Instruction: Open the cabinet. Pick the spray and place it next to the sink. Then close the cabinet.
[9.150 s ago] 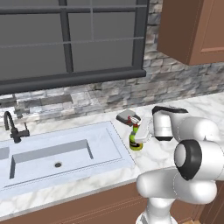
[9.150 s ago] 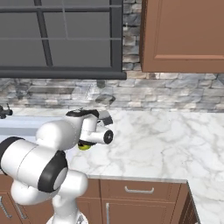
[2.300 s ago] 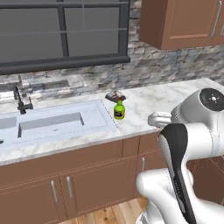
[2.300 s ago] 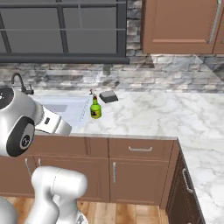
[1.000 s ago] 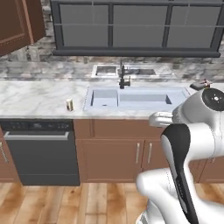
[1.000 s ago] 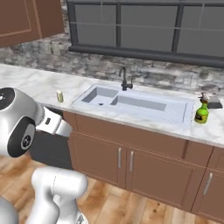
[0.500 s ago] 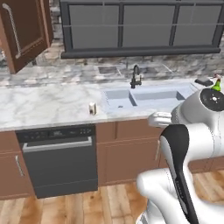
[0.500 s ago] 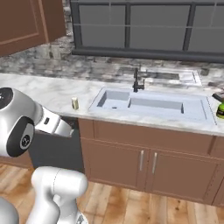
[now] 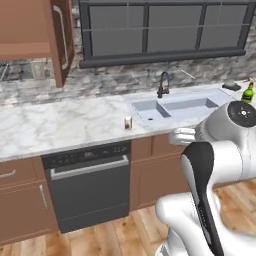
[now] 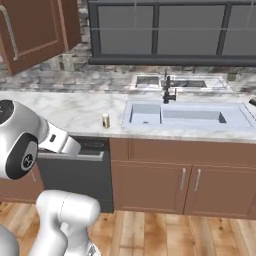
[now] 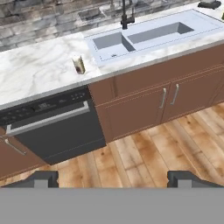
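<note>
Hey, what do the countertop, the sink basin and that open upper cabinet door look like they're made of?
The countertop looks like polished marble: white with grey veining. The sink seems a pale grey-white matte basin, perhaps ceramic or composite; the render leaves it open. The cabinet door looks like brown wood with a smooth satin finish and a framed flat panel, and its long bar handle looks like brushed metal.

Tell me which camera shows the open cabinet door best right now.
The right base view: the cabinet door stands swung open at upper left, panel and handle facing the camera. The left base view catches the door at a steep angle. The hand view looks at the counter and floor instead.
</note>
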Controlling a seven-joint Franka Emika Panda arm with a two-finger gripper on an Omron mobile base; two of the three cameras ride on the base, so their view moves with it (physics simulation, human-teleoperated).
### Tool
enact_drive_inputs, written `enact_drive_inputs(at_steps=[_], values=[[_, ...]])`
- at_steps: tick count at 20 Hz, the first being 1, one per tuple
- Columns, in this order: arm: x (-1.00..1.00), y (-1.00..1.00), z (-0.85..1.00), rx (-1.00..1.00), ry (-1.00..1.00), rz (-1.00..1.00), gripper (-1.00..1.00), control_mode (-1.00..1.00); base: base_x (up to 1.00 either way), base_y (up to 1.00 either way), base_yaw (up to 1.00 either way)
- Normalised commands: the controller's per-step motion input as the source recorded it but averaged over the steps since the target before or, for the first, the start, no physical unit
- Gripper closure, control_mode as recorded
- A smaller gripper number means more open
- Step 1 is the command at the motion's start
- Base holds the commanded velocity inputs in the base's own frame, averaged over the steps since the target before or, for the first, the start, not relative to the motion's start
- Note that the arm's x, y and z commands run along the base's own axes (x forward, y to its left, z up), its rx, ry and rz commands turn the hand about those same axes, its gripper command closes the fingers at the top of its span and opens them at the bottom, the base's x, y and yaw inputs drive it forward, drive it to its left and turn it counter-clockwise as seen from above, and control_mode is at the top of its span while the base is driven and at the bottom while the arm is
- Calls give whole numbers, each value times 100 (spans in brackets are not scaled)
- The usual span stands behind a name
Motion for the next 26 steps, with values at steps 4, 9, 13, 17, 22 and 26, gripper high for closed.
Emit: enact_drive_inputs(at_steps=[4, 9, 13, 17, 22, 26], values=[[0, 0, 0, 0, 0, 0, -100, 100, 0, 85, -4], [0, 0, 0, 0, 0, 0, -100, 100, 0, 63, 0], [0, 0, 0, 0, 0, 0, -100, 100, 1, 63, 0], [0, 0, 0, 0, 0, 0, -100, 100, 13, 67, 0], [0, 0, 0, 0, 0, 0, -100, 100, 27, 54, 0], [0, 0, 0, 0, 0, 0, -100, 100, 45, 34, 0]])
